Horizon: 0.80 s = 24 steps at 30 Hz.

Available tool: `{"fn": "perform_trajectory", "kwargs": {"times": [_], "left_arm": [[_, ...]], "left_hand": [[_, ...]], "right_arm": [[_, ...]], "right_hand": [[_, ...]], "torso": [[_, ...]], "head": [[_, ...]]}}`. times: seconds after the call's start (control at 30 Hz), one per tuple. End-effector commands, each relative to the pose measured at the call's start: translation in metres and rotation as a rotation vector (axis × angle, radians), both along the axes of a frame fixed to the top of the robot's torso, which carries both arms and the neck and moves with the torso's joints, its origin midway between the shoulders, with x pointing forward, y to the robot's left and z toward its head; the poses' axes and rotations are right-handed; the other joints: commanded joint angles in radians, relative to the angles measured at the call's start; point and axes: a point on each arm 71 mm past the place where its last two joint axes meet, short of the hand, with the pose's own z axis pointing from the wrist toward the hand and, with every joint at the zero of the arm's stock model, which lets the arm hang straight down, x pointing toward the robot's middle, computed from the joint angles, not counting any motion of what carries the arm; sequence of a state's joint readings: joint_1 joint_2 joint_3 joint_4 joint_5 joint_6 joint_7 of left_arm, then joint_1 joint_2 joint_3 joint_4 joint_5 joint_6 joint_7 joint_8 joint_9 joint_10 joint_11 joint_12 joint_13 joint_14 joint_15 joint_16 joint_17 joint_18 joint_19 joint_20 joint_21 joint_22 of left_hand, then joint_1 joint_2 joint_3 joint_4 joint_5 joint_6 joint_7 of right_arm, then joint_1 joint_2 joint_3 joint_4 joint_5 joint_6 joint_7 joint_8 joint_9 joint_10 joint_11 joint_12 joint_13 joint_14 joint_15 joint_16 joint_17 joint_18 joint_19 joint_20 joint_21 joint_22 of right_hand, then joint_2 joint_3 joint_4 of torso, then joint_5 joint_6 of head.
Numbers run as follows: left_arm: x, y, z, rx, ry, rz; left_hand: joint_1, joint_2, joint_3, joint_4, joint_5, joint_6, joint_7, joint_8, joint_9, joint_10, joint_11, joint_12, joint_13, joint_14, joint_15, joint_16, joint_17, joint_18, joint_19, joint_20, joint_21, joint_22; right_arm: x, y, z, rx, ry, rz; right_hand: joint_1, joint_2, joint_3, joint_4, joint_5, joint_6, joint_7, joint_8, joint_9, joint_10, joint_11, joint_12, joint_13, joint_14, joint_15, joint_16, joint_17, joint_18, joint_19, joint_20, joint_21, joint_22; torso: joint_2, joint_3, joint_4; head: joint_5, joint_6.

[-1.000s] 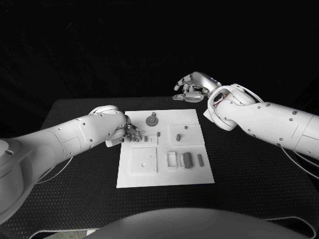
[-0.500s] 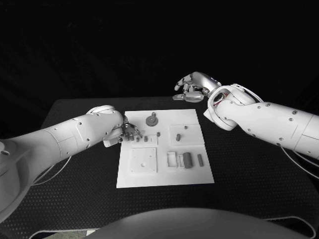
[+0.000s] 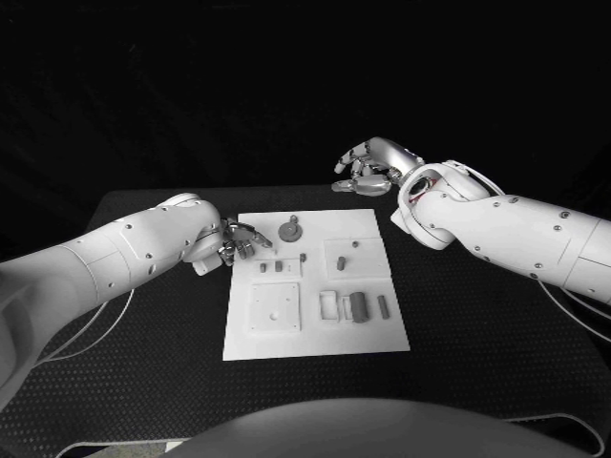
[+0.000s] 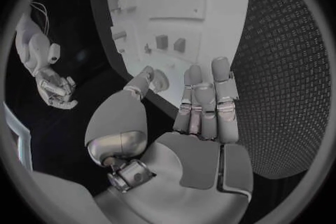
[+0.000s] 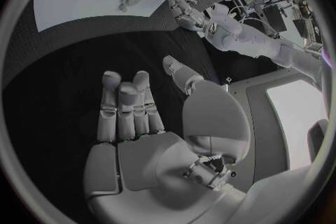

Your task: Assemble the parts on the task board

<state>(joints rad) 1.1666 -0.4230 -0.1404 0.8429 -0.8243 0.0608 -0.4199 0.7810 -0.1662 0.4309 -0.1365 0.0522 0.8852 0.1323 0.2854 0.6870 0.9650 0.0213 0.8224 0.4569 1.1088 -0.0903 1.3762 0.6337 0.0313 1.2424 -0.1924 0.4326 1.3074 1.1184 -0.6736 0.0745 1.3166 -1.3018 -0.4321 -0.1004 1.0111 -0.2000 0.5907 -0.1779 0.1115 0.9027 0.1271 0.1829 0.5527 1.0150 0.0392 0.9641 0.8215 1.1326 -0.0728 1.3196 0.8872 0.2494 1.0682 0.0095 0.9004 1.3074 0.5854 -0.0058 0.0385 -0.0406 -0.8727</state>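
1. Board (image 3: 312,329) lies white on the black table (image 3: 140,382), its near part carrying a square block (image 3: 274,307) and a row of small upright parts (image 3: 355,305), the upright parts close to the left hand's fingertips.
2. Left hand (image 3: 237,240) hovers at the board's left edge, fingers apart and holding nothing; its wrist view shows bare fingers (image 4: 210,103) over the board's rim.
3. Just beyond those fingertips two small parts (image 3: 271,268) sit in the board, and the round part (image 3: 292,230) lies a little farther along, beside the hand.
4. Judgement: the step in hand looks like a reach for one of these near pieces (which one, I cannot tell). To do it well, lower the hand straight over the chosen part, close the thumb and a finger on its sides only, and lift clear before moving sideways, so neighbours are not knocked.
5. Right hand (image 3: 370,167) hangs past the board's far edge, well apart from every part, fingers loosely curled but separate, empty.
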Motion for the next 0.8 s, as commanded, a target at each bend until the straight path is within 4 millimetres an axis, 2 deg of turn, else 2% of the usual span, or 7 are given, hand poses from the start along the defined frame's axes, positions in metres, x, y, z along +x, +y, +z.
{"fn": "perform_trajectory", "kwargs": {"times": [0.03, 0.13, 0.17, 0.2, 0.33, 0.5, 0.8], "left_arm": [[0.007, -0.006, 0.013, -0.165, -0.17, 0.011], [0.009, -0.008, 0.019, -0.22, -0.264, -0.016], [0.01, -0.011, 0.023, -0.245, -0.316, -0.031], [0.009, -0.013, 0.026, -0.256, -0.354, -0.051], [0.004, -0.029, 0.035, -0.243, -0.496, -0.261], [-0.004, -0.043, 0.039, -0.164, -0.604, -0.459], [-0.021, -0.073, 0.031, -0.059, -0.702, -0.675]], "left_hand": [[0.056, 0.046, -0.001, -0.057, -0.001, -0.031, 0.018, -0.002, -0.002, -0.062, 0.025, -0.032, -0.015, -0.04, 0.022, -0.031, -0.014, 0.044, -0.02, 0.022, -0.014, 0.007], [0.118, 0.058, 0.004, -0.111, -0.001, -0.027, 0.022, 0.013, 0.001, -0.065, 0.027, -0.034, -0.019, -0.047, 0.027, -0.035, -0.017, 0.054, -0.019, 0.028, -0.014, 0.009], [0.171, 0.066, 0.026, -0.144, 0.0, -0.017, 0.021, 0.027, 0.002, -0.079, 0.032, -0.049, -0.03, -0.065, 0.032, -0.051, -0.025, 0.052, -0.036, 0.037, -0.026, 0.005], [0.201, 0.067, 0.045, -0.148, 0.0, -0.013, 0.022, 0.035, 0.0, -0.088, 0.04, -0.064, -0.04, -0.085, 0.039, -0.073, -0.036, 0.046, -0.058, 0.046, -0.042, -0.002], [0.336, 0.064, 0.104, -0.152, 0.02, 0.014, 0.009, 0.058, -0.017, -0.07, 0.05, -0.11, -0.08, -0.096, 0.05, -0.11, -0.059, 0.042, -0.071, 0.055, -0.059, -0.009], [0.39, 0.075, 0.125, -0.153, 0.02, 0.048, -0.005, 0.055, -0.034, -0.042, 0.053, -0.168, -0.12, -0.088, 0.056, -0.138, -0.07, 0.044, -0.066, 0.059, -0.067, -0.012], [0.438, 0.059, 0.123, -0.154, 0.029, 0.089, -0.004, 0.01, -0.081, 0.075, 0.057, -0.381, -0.209, -0.034, 0.057, -0.167, -0.066, 0.054, -0.028, 0.061, -0.072, -0.008]], "right_arm": [[0.0, -0.001, 0.0, 0.0, 0.007, 0.006], [0.001, -0.002, 0.0, 0.002, 0.009, 0.003], [0.001, -0.003, -0.001, 0.002, 0.01, 0.002], [0.001, -0.003, -0.001, 0.003, 0.01, 0.001], [0.001, -0.004, -0.001, 0.005, 0.013, -0.002], [0.001, -0.004, -0.001, 0.004, 0.014, -0.002], [0.002, -0.005, -0.001, 0.004, 0.016, -0.002]], "right_hand": [[-0.001, 0.0, 0.001, 0.005, 0.001, -0.018, 0.026, 0.001, -0.002, -0.005, 0.0, 0.006, -0.001, -0.001, 0.004, -0.002, -0.001, 0.012, 0.005, -0.005, -0.003, 0.008], [0.0, 0.0, 0.001, 0.004, 0.001, -0.018, 0.026, 0.001, -0.002, -0.005, 0.001, 0.006, -0.001, -0.001, 0.004, -0.002, -0.001, 0.012, 0.005, -0.006, -0.003, 0.008], [0.0, 0.001, 0.001, 0.004, 0.001, -0.018, 0.026, 0.001, -0.002, -0.005, 0.001, 0.006, -0.001, -0.001, 0.004, -0.002, -0.001, 0.012, 0.005, -0.006, -0.003, 0.008], [0.0, 0.001, 0.001, 0.004, 0.001, -0.018, 0.026, 0.001, -0.002, -0.005, 0.001, 0.006, -0.001, -0.001, 0.004, -0.002, -0.001, 0.012, 0.005, -0.006, -0.003, 0.008], [0.001, 0.002, 0.002, 0.003, 0.001, -0.018, 0.026, 0.001, -0.002, -0.005, 0.001, 0.006, -0.001, -0.001, 0.004, -0.002, -0.001, 0.012, 0.005, -0.006, -0.003, 0.008], [0.002, 0.003, 0.002, 0.003, 0.001, -0.018, 0.026, 0.001, -0.002, -0.005, 0.001, 0.007, -0.001, -0.001, 0.004, -0.002, -0.001, 0.012, 0.005, -0.006, -0.003, 0.008], [0.003, 0.005, 0.002, 0.002, 0.001, -0.018, 0.026, 0.001, -0.002, -0.005, 0.001, 0.007, -0.001, -0.001, 0.004, -0.002, -0.001, 0.012, 0.005, -0.006, -0.003, 0.008]], "torso": [[0.0, 0.0003, -0.0002], [0.0, 0.0009, -0.0008], [0.0, 0.001, -0.0011], [0.001, 0.001, -0.0011], [0.001, 0.0005, -0.0011], [0.001, 0.0004, -0.0012], [0.001, 0.0006, -0.0009]], "head": [[0.0, 0.0], [0.0, 0.0], [0.0, 0.0], [0.0, 0.0], [-0.001, 0.0], [-0.001, 0.0], [-0.002, 0.0]]}}
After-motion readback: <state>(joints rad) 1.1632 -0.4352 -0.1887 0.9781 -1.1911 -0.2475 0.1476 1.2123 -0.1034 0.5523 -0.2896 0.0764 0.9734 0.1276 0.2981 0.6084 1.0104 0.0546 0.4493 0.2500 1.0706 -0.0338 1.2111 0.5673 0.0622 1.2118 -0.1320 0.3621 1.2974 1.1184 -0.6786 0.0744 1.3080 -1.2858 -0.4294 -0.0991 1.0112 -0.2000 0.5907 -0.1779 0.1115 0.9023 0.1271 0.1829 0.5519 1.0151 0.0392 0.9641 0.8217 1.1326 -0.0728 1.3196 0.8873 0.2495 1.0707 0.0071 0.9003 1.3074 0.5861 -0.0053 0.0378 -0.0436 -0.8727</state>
